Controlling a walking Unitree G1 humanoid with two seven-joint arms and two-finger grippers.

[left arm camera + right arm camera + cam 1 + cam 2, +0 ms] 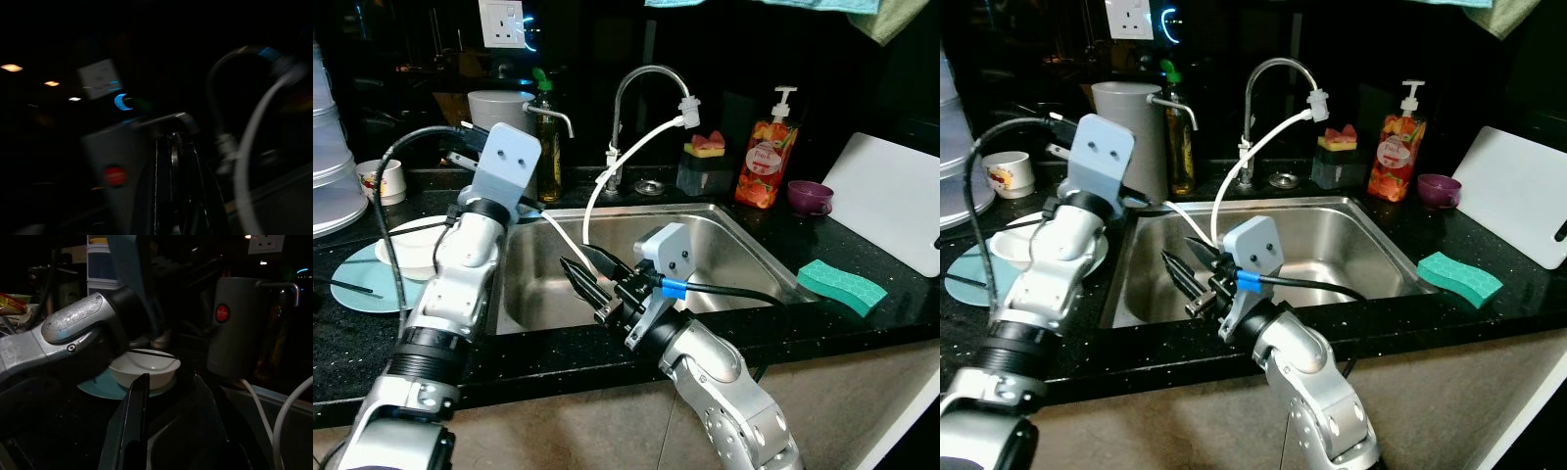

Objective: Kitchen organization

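While no dish is held yet, the step in hand is judged to be a move of the left arm toward the sink, and it is best done slowly, with the white hose (pixel 607 176) that hangs from the faucet (pixel 646 83) kept out of the fingers' path.

At the lower centre of the left eye view, the right gripper (pixel 585 281) is seen over the near part of the sink basin, its forearm bent up from the bottom edge of the frame and its fingers pointed to the left; they are parted narrowly and nothing is held between them. In the right wrist view a white bowl (pixel 145 368) on a teal plate (pixel 100 387) is framed just beyond the fingertips, so this pair may be a later target. For a clean pick, the bowl should be taken by its rim, since the dark chopsticks (pixel 146 353) laid across it could slide off.

Farther back, at left centre, the left arm is raised above the counter beside the bowl, its wrist aimed toward the grey kettle (pixel 501 110). The left gripper (pixel 173 161) is shown dark and blurred in its wrist view, so whether its fingers are parted cannot be told.
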